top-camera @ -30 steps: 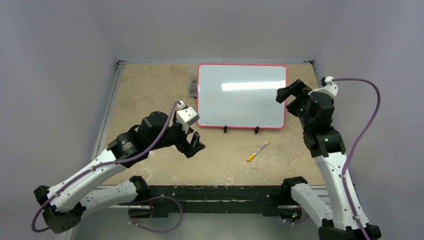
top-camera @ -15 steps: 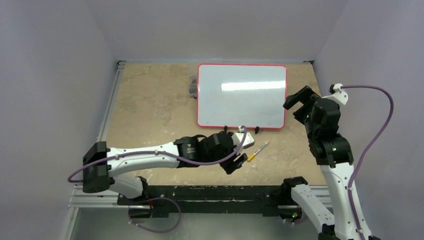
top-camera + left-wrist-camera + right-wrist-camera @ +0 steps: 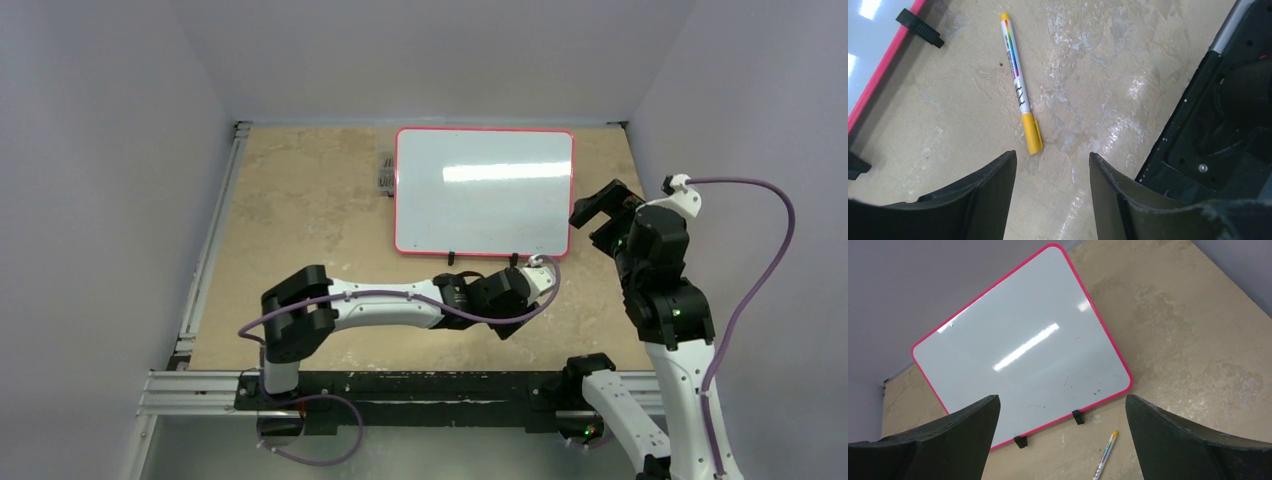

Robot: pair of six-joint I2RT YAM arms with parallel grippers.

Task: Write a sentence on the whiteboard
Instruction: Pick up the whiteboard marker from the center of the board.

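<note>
**At twelve o'clock a bare board, marker not yet picked up**

Toward twelve o'clock on the table [image 3: 300, 220] the whiteboard [image 3: 484, 190] stands tilted, its far edge raised, which I judge suits writing from above. Its feet [image 3: 1077, 416] point back at six o'clock toward my arms. It carries no lettering yet, only faint smudges.

Just off that near edge, at six o'clock from the board, lies the marker [image 3: 1020, 85], cap on. My left gripper [image 3: 1052, 157] hangs over it with its fingers apart and nothing between them, the capped end just ahead of the gap. I read this as lining up for a pickup.

At three o'clock from the board my right gripper [image 3: 1060, 399] hangs spread wide and empty, probably waiting to pull the cap.

At nine o'clock a small dark thing [image 3: 386, 172] touches the frame; I cannot tell what it is.

Count: one whiteboard, two feet, one marker, two grippers, one dark thing.
</note>
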